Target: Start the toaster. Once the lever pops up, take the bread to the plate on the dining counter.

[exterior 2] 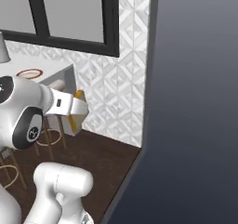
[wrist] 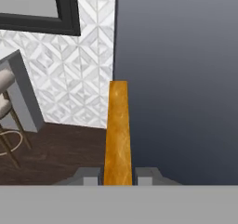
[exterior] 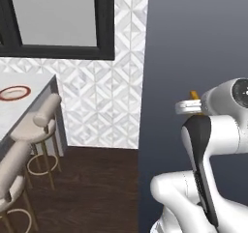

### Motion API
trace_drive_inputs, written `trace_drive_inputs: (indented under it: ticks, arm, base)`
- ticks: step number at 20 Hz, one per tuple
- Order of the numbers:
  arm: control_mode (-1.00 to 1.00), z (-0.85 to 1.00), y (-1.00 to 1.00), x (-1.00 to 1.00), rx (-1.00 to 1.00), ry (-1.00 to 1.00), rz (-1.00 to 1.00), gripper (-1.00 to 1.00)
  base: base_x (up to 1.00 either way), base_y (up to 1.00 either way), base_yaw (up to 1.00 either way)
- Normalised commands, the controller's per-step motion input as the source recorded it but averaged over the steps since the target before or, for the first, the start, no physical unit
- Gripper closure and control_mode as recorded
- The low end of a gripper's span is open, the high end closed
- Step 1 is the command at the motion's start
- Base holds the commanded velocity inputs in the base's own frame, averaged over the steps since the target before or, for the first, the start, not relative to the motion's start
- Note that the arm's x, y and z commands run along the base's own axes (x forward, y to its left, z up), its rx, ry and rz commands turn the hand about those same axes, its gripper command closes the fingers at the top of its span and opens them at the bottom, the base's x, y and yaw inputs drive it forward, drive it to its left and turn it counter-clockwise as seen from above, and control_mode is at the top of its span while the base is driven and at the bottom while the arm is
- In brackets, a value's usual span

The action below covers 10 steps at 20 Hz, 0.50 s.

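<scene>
Gripping the bread (wrist: pixel 117 130), the hand (wrist: pixel 118 175) has its two fingers (wrist: pixel 88 175) closed on the slice's middle, one on each flat face, so that from the hand view the slice is seen edge-on as a narrow golden-brown strip standing straight up from between them. It is held in the air in front of a dark grey wall (wrist: pixel 176 79) (a patterned white tile wall (wrist: pixel 69 79) meets it on the left), above a dark wood floor (wrist: pixel 60 148). From the left base view only a small orange tip of the slice (exterior: pixel 194 95) peeks out over the white arm, and the right base view shows it as an orange sliver (exterior 2: pixel 78 95) beside the hand's white body. Well apart from the hand, off to its left, the plate (exterior: pixel 14 93) lies on the white bench (exterior: pixel 29 106) with pale stools (exterior: pixel 41 116) tucked against the bench's side.
</scene>
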Motion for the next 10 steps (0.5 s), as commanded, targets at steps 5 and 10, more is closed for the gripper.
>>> trace_drive_inputs:
  ticks: [5,10]
  arm:
    - [1.0,0.0,0.0,0.0,0.0,0.0,0.0,1.0]
    - [1.0,0.0,0.0,0.0,0.0,0.0,0.0,1.0]
  base:
    - [0.99,-0.65,0.4]
    - [0.84,-0.53,0.56]
